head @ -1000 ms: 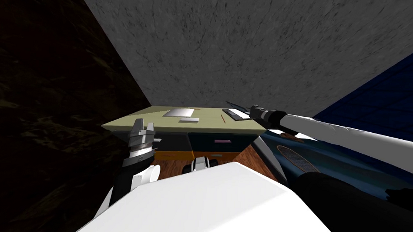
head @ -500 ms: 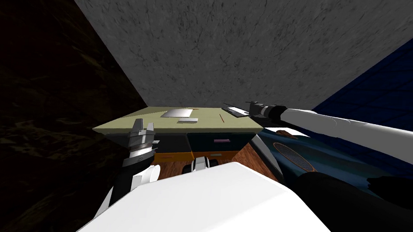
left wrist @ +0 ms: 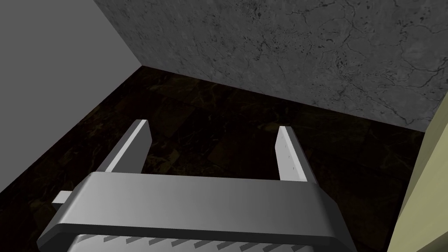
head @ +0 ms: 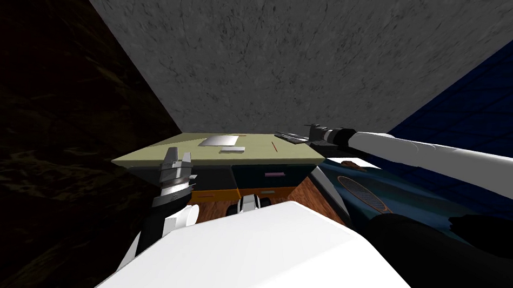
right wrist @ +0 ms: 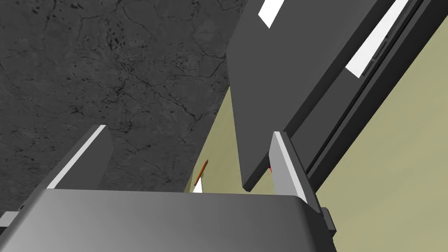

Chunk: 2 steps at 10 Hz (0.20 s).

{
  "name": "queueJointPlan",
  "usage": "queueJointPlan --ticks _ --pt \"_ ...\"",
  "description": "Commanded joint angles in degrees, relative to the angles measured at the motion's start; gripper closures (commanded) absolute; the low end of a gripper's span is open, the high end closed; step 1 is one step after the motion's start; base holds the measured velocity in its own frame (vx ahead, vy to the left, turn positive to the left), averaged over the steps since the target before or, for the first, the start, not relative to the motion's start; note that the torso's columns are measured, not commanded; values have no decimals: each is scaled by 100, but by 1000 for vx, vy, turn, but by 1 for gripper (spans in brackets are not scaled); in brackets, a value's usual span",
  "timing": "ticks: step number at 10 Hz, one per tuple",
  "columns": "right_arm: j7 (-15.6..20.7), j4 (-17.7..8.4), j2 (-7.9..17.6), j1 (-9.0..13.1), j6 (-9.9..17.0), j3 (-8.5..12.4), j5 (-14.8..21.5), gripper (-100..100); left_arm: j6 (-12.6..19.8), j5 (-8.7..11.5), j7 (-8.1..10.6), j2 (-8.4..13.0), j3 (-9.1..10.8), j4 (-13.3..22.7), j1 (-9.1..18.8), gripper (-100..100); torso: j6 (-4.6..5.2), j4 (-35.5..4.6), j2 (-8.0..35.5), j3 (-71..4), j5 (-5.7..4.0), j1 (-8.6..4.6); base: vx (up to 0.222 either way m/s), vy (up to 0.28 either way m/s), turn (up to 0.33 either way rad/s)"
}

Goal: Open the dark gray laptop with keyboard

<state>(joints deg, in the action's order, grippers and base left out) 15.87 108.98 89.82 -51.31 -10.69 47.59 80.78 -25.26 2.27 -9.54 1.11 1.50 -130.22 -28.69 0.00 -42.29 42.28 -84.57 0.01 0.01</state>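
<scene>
**A:** Where's the dark grey laptop (head: 292, 137)?

**B:** Right of centre in the head view, toward the olive desk's (head: 157, 152) far right corner. Its lid (right wrist: 271, 87) is raised slightly off the base.

**A:** And the right gripper (right wrist: 188, 131)?

**B:** Its fingers are apart, with the lid's corner between them, close by one finger (right wrist: 284, 168). Nothing clamps the lid, so I'd guess it could slip off and fall shut, or a push could slide the laptop along the desk. The left gripper (left wrist: 212, 127) hangs left of centre, fingers apart.
</scene>
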Motion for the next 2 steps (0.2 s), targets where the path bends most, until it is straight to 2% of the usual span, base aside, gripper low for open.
queueJointPlan --ticks 1,2 --pt "0 0 0 0 0 0 0 0 0 0 0 0 0 0 0 0 0 0 0 0 -1 -2 0 0 0" --pt "0 0 0 0 0 0 0 0 0 0 0 0 0 0 0 0 0 0 0 0 -1 -2 0 0 0"
